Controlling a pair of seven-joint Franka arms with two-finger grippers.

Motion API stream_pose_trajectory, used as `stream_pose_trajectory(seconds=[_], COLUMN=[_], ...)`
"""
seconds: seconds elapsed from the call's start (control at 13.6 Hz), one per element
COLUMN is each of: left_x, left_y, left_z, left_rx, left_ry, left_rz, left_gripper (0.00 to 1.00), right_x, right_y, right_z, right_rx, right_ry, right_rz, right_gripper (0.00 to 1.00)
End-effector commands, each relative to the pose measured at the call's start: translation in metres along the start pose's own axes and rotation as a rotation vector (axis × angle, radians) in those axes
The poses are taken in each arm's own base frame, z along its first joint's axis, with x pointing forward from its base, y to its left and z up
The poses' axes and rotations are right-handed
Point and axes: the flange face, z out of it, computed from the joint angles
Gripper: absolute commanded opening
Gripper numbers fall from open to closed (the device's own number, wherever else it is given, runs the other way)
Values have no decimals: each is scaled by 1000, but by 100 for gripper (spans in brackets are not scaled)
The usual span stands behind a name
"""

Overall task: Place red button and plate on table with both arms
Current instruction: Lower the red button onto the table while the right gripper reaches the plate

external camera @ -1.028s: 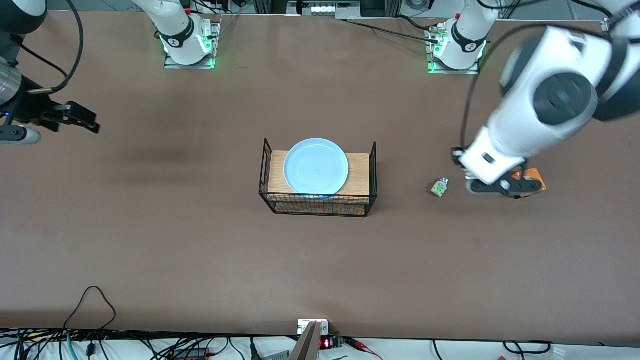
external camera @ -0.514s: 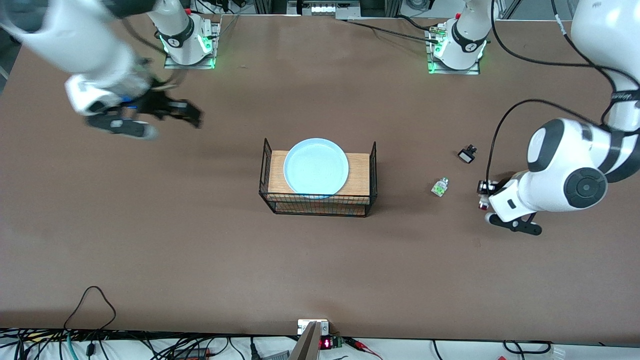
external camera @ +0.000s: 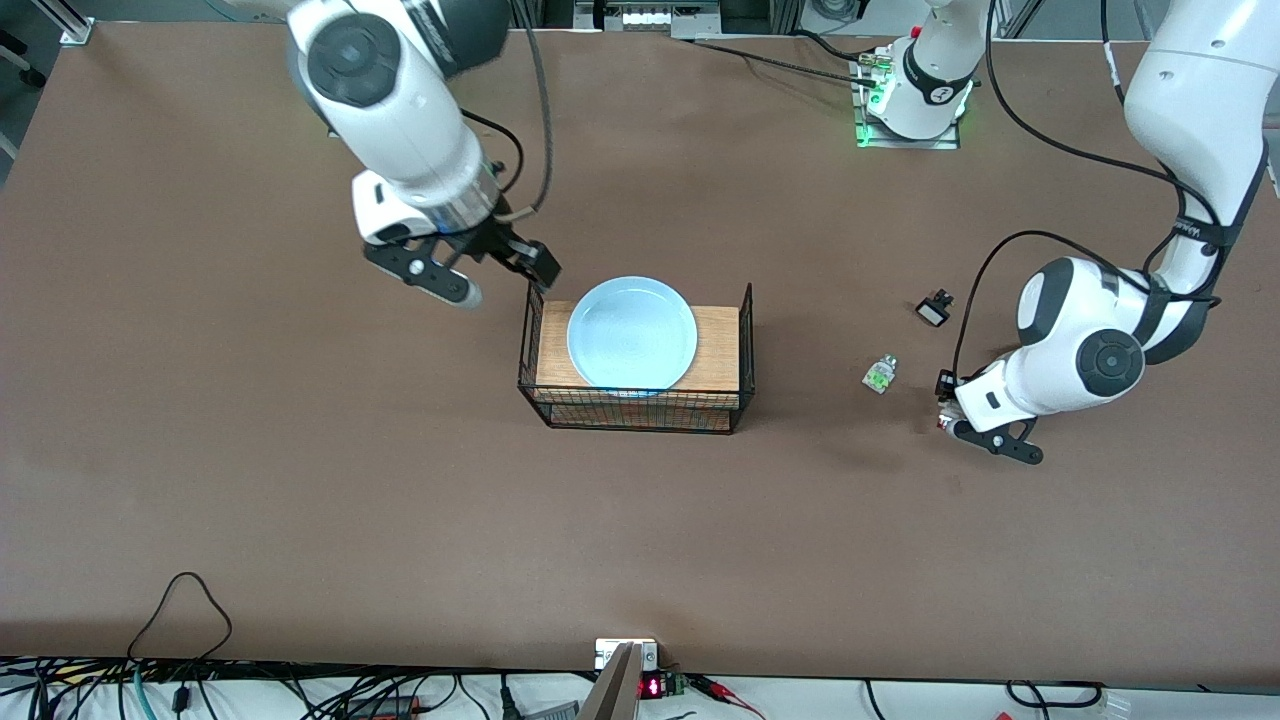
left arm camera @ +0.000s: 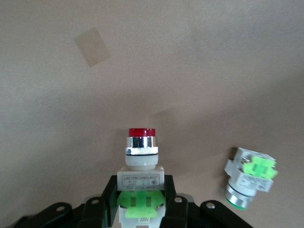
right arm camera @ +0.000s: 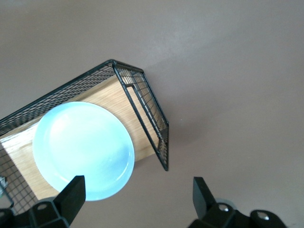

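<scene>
The red button [left arm camera: 141, 151], with red cap, whitish body and green patch, sits between the fingers of my left gripper [left arm camera: 141, 190], which is shut on it. In the front view this gripper [external camera: 945, 405] hangs low over the table [external camera: 300, 480] toward the left arm's end, the button [external camera: 942, 422] barely showing. The pale-blue plate [external camera: 632, 333] lies on the wooden top of the black wire basket [external camera: 640, 412] at mid-table. My right gripper [external camera: 510, 258] hovers open over the basket's end toward the right arm's side. In the right wrist view its gripper [right arm camera: 137, 194] is empty, beside the plate [right arm camera: 83, 149].
A white-and-green part without a red cap [external camera: 879, 374] lies on the table between the basket and my left gripper, also visible as the capless part [left arm camera: 249, 176]. A small black part [external camera: 934, 308] lies farther from the camera. A tape patch [left arm camera: 92, 46] marks the tabletop.
The right arm swung in from the table's end to the basket, still open. The left gripper moved toward the front camera and lower, staying shut on the button.
</scene>
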Motion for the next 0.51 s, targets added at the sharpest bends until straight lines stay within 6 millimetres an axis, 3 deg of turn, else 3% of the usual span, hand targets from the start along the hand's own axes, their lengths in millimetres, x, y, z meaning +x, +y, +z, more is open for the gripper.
stream_pose_trajectory(seconds=[0.0, 0.07, 0.15, 0.22, 0.44], left_x=[-2, -3, -4, -4, 3], left_y=[-3, -4, -5, -3, 9], left_z=[14, 14, 9, -2, -58], left_rx=[-6, -6, -1, 9, 51], left_ry=[20, 19, 15, 10, 7], left_rz=[28, 28, 28, 34, 38], left_gripper=[34, 48, 69, 100, 100], right_x=[-4, -8, -16, -25, -33], right_y=[-23, -28, -35, -41, -49], right_z=[25, 35, 49, 60, 89], right_rx=[20, 18, 8, 0, -23], right_ry=[7, 5, 3, 1, -5], right_rz=[106, 142, 166, 186, 236], right_gripper=[100, 100, 100, 100, 100])
